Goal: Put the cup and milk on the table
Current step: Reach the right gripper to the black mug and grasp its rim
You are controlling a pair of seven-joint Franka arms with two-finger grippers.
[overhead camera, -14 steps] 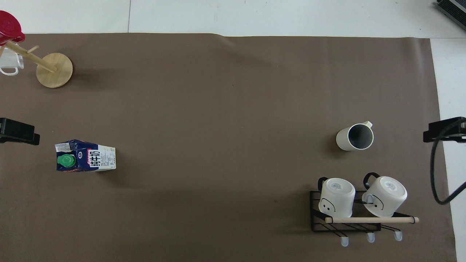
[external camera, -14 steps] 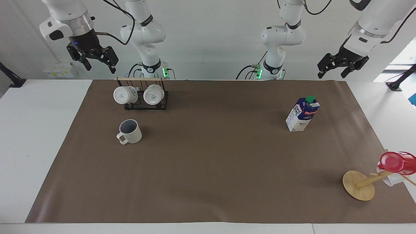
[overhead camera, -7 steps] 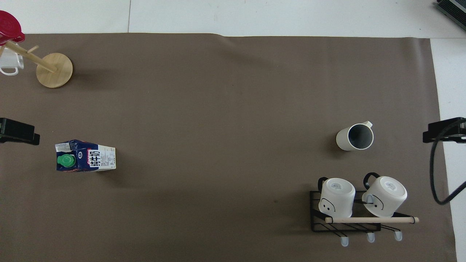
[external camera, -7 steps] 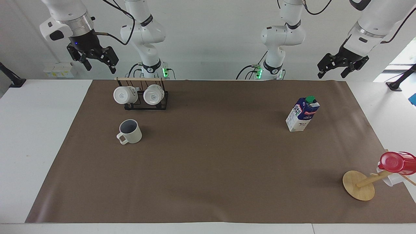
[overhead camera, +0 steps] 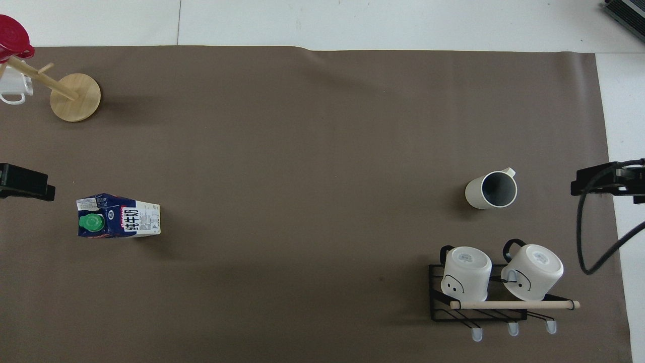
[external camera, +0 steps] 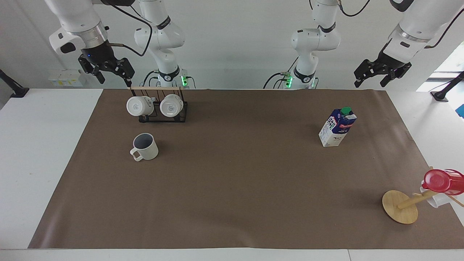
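The cup (external camera: 145, 146), cream-white with a dark inside, stands upright on the brown paper of the table (external camera: 232, 188), toward the right arm's end; it also shows in the overhead view (overhead camera: 491, 190). The milk (external camera: 337, 127), a blue-and-white carton with a green cap, stands upright toward the left arm's end, and shows in the overhead view too (overhead camera: 118, 216). My right gripper (external camera: 112, 78) is open and empty, up in the air over the table's edge beside the mug rack. My left gripper (external camera: 369, 84) is open and empty, raised over the table's edge at its own end.
A black wire rack (external camera: 159, 105) with two white mugs stands nearer to the robots than the cup. A wooden mug tree (external camera: 400, 206) with a red cup (external camera: 440, 181) stands farther from the robots than the milk.
My right gripper has moved a little down over the table's edge beside the rack. The left arm, cup and milk have not moved.
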